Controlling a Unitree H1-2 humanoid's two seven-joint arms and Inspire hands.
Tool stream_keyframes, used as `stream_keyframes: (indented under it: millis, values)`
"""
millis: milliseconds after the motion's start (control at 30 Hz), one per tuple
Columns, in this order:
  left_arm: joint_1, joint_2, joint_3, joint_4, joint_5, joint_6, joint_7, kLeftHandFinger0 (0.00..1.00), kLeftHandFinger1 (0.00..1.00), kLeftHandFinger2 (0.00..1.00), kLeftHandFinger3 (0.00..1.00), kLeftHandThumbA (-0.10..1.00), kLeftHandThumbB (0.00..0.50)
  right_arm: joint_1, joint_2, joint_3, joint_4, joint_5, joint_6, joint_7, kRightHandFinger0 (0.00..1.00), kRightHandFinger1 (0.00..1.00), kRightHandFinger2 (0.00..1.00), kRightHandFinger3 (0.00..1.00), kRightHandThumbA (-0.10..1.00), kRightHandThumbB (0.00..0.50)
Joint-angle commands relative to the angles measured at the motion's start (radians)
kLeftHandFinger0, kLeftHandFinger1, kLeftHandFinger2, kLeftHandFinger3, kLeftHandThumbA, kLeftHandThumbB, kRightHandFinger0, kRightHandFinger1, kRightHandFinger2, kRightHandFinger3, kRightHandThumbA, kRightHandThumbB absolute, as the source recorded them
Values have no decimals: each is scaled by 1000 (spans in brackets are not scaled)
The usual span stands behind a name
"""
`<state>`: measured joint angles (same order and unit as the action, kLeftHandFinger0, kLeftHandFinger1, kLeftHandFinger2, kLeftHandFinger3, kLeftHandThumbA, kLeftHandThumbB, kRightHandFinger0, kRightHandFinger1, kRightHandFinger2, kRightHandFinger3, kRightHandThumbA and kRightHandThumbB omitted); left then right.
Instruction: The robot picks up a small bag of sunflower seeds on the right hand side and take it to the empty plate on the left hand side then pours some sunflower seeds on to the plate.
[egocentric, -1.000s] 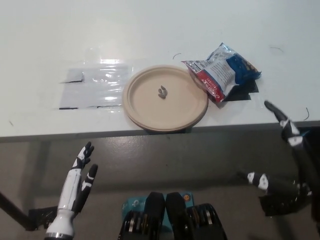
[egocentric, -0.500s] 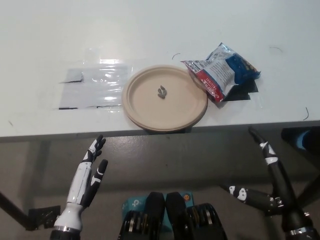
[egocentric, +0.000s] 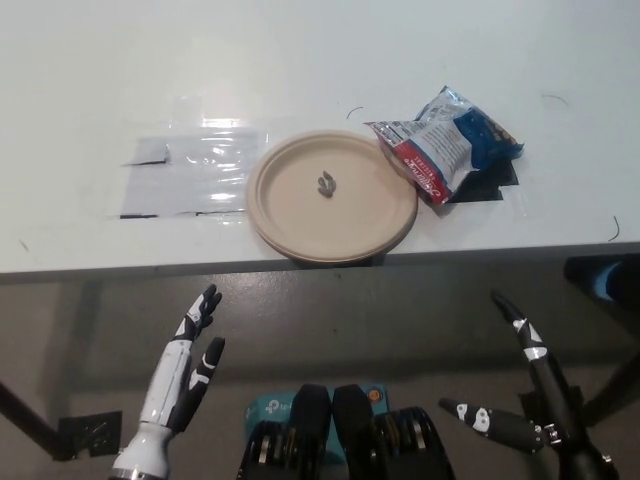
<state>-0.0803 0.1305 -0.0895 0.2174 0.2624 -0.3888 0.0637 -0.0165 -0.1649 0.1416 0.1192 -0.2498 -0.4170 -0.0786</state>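
Observation:
The small bag of sunflower seeds (egocentric: 445, 143), red, white and blue, lies on the white table (egocentric: 300, 60), its left edge overlapping the right rim of the tan plate (egocentric: 332, 196). A few seeds (egocentric: 324, 183) sit in the middle of the plate. My black right hand (egocentric: 530, 405) hangs open below the table's front edge at the lower right, well away from the bag. At the lower left, also below the table edge, my white left hand (egocentric: 185, 375) rests open and holds nothing.
A clear plastic sheet (egocentric: 185, 172) is taped flat to the table left of the plate. Black tape (egocentric: 490, 180) shows under the bag. The table's front edge (egocentric: 150, 268) runs across the middle of the view, with the floor below it.
My right hand has dropped from beside the table edge to lower in the view, nearer my body. The left hand has shifted slightly right. Bag and plate are unmoved.

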Motion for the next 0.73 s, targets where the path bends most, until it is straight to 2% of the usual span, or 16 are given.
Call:
stream_keyframes:
  millis: [0, 200, 367, 600, 700]
  values:
    - [-1, 10, -1, -31, 2, -23, -6, 1000, 1000, 1000, 1000, 1000, 404, -9, -9, 13, -8, 4, -53, -43, 1000, 1000, 1000, 1000, 1000, 340]
    - [2, 14, 2, -33, 0, -21, -5, 1000, 1000, 1000, 1000, 1000, 399, -14, -15, 28, -3, -17, -53, -52, 1000, 1000, 1000, 1000, 1000, 329]
    - [-1, 14, 2, -31, -2, -19, -6, 1000, 1000, 1000, 1000, 1000, 404, -17, -16, 26, -4, -26, -53, -47, 1000, 1000, 1000, 1000, 1000, 344]
    - [0, 17, 1, -33, 4, -20, -4, 1000, 1000, 1000, 1000, 1000, 388, -17, -15, 27, -10, -46, -53, -54, 1000, 1000, 1000, 1000, 1000, 323]
    - [2, 19, 2, -40, 5, -14, -6, 1000, 1000, 1000, 1000, 1000, 389, -22, -22, 35, -9, -55, -53, -64, 1000, 1000, 1000, 1000, 1000, 296]
